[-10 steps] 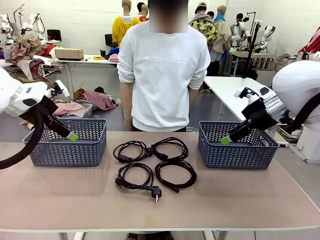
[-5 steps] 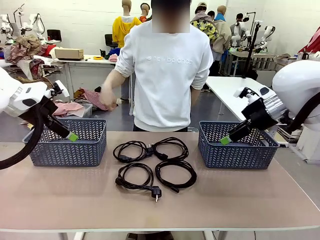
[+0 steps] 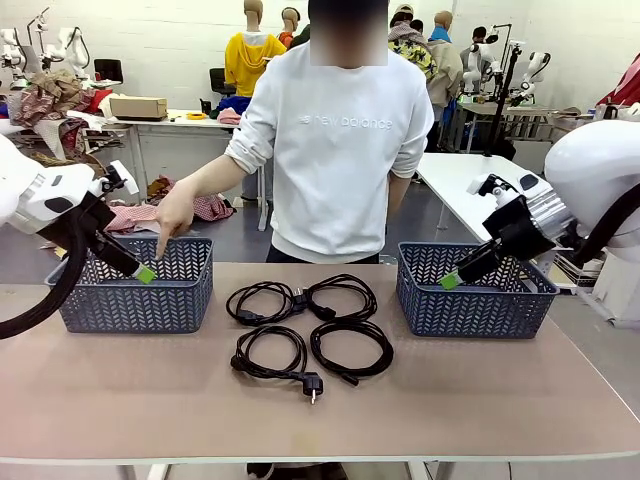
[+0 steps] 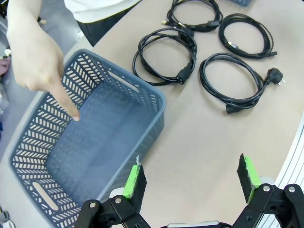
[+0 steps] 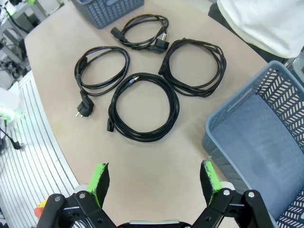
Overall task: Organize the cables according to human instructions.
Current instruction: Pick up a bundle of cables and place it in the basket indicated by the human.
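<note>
Several black coiled cables (image 3: 300, 298) lie on the table's middle, between two baskets. The left wrist view has them at the top right, one plug (image 4: 183, 75) nearest the basket; in the right wrist view they are spread ahead, with a plug (image 5: 84, 108) at the left. My left gripper (image 3: 147, 272) hangs open over the left grey basket (image 3: 130, 300), its green pads (image 4: 134, 180) apart and holding nothing. My right gripper (image 3: 450, 280) hangs open over the right grey basket (image 3: 470, 310). The person's hand (image 3: 172, 215) points a finger (image 4: 71, 111) down into the left basket (image 4: 156, 97).
The person stands at the far edge, behind the cables. Both baskets hold nothing; the right one (image 5: 228, 118) sits beside my right gripper (image 5: 154, 178). Bare tabletop (image 3: 320, 420) lies in front of the cables. My left gripper (image 4: 192, 178) is close to the pointing hand.
The person's arm swung out from their side, and the hand now points down into the left basket. Both arms, the grippers and the cables have stayed still.
</note>
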`<state>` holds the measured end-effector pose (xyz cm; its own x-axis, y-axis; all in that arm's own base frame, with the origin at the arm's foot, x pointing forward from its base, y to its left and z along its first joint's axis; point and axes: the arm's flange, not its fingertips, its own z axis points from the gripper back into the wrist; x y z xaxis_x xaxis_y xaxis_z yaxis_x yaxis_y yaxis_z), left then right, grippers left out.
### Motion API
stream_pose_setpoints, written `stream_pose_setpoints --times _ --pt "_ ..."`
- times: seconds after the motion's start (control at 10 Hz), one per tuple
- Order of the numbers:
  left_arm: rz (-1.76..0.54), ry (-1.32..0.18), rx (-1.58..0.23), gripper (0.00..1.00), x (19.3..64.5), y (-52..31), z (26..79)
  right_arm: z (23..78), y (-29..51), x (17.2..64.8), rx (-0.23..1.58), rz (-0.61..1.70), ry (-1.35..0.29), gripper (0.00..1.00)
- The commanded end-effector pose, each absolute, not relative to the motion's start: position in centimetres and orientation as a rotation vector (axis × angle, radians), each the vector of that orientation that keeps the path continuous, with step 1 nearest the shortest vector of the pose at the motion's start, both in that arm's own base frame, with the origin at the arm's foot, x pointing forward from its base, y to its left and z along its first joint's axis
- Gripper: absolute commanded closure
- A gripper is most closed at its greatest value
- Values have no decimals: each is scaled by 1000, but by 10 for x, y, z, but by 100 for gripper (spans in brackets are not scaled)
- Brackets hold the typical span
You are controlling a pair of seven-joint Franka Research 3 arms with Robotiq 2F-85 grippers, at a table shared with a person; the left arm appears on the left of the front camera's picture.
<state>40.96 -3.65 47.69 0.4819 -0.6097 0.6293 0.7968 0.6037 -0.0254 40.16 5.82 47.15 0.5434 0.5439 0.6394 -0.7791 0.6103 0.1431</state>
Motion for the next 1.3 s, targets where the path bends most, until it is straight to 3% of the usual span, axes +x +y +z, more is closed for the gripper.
stream_pose_setpoints --times 0.0,0.8,1.2 --pt "-894 -637 -356 0 411 -34 474 470 58 405 459 827 -601 0" --pt "-877 -620 -336 0 410 -37 477 470 58 405 459 827 -601 0" --pt "-1119 -534 -217 0 424 -104 481 470 58 405 459 827 -601 0"
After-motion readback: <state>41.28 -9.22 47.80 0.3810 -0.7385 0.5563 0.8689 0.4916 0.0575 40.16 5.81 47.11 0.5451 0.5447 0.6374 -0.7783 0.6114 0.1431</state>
